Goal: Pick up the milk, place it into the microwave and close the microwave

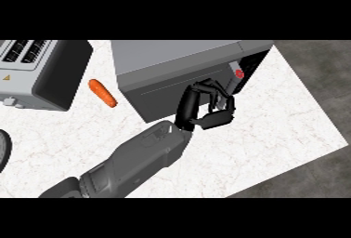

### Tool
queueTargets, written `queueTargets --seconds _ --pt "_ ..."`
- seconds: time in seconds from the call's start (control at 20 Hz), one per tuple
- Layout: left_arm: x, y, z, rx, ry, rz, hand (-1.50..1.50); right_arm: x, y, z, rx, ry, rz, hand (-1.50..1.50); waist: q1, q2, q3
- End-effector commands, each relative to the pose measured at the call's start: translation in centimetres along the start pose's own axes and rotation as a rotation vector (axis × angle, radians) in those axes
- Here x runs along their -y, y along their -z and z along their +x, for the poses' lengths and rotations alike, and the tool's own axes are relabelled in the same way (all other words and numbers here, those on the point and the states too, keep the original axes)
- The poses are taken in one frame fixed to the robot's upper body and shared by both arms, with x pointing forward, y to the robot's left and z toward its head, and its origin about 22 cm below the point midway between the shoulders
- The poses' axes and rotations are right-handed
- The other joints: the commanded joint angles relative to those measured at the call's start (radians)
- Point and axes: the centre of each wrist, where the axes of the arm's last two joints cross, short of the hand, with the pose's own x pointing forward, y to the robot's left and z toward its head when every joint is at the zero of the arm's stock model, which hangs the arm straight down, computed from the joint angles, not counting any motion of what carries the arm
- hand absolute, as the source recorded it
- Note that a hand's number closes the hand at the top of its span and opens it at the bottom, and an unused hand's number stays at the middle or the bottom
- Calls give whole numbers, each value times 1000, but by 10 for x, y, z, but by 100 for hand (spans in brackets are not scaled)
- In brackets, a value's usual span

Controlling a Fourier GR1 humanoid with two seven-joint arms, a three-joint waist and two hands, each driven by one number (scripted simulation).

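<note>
Curled left hand (209, 106) at microwave (179, 69) door edge, bare counter (274, 130) rightward

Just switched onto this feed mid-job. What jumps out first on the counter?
The black hand at mid-frame, on a grey forearm rising from the lower left, fingers curled against the front of the grey microwave. No milk shows anywhere. Left of the microwave an orange carrot lies on the white counter, and a toaster fills the upper-left corner.
</note>
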Motion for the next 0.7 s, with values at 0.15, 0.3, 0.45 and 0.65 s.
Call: queueTargets --seconds 0.15,0.3,0.45,0.65 --pt "-34 4 -25 -175 107 216 150 0 -4 10 -4 -19 0 -150 42 -3 -4" --pt "-34 1 -28 -212 63 223 150 1 -9 13 -12 -19 -27 -150 55 0 -5" --pt "-37 -7 -35 -229 71 206 -150 -5 -7 17 -9 -23 -27 -150 69 -2 -7" --pt "-36 -6 -34 -229 52 184 -150 -7 -10 21 -33 -28 -30 -150 73 0 -7"
